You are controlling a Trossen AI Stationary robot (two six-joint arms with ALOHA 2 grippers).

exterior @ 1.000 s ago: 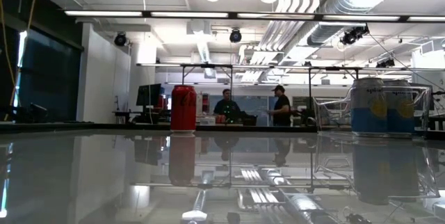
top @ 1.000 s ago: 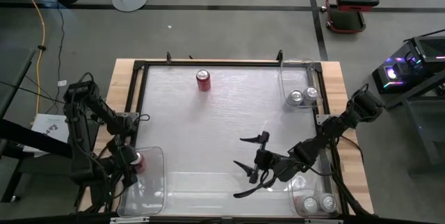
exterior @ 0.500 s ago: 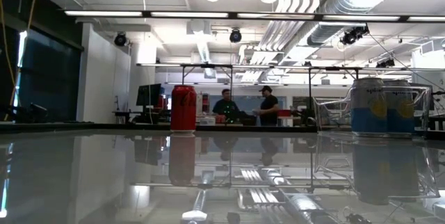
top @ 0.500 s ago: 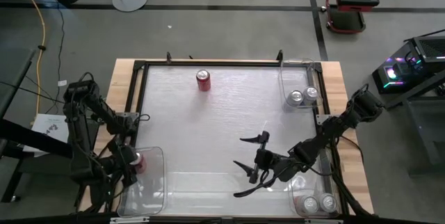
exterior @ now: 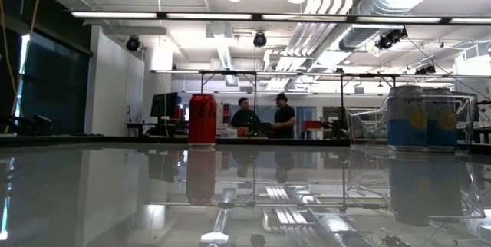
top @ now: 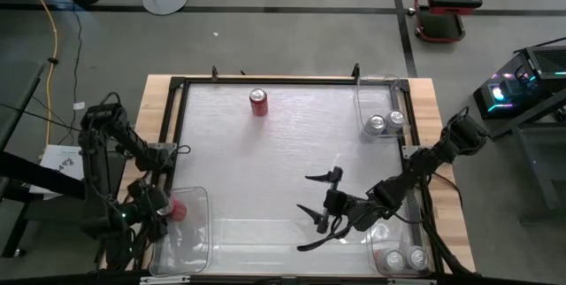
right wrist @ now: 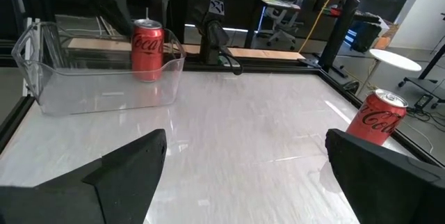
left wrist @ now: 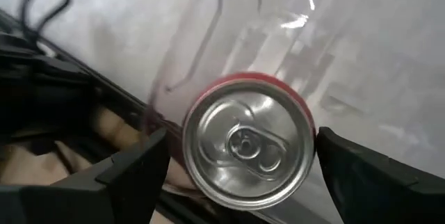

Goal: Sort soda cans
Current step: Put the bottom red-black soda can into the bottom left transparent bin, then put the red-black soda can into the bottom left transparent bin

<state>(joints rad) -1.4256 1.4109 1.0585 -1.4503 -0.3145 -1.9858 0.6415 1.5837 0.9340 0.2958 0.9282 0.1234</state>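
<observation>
The left gripper (left wrist: 236, 165) hung with its fingers spread wide on either side of a red soda can with a silver top (left wrist: 248, 144), not clamping it, the can standing upright in the clear plastic bin (top: 196, 232) at the table's near left corner. The right gripper (top: 320, 201) waited wide open over mid-table, while a second red soda can (top: 258, 102) stood alone near the far edge.

Ceiling strip lights (exterior: 230, 14) are lighting the room evenly and brightly. The glossy surface (exterior: 115, 193) is mirroring them, along with the ducts and the red can (exterior: 202, 120), as in a still pool. From above, the surface (top: 265, 170) is showing a pale streaky sheen and only faint shadows are lying under the arms. The left wrist view is rendering the red can top (left wrist: 249, 147) sharp, with white glare glinting on the clear bin wall (left wrist: 299, 22) and soft blur behind. Both dark fingers in the wrist views are looking out of focus.
</observation>
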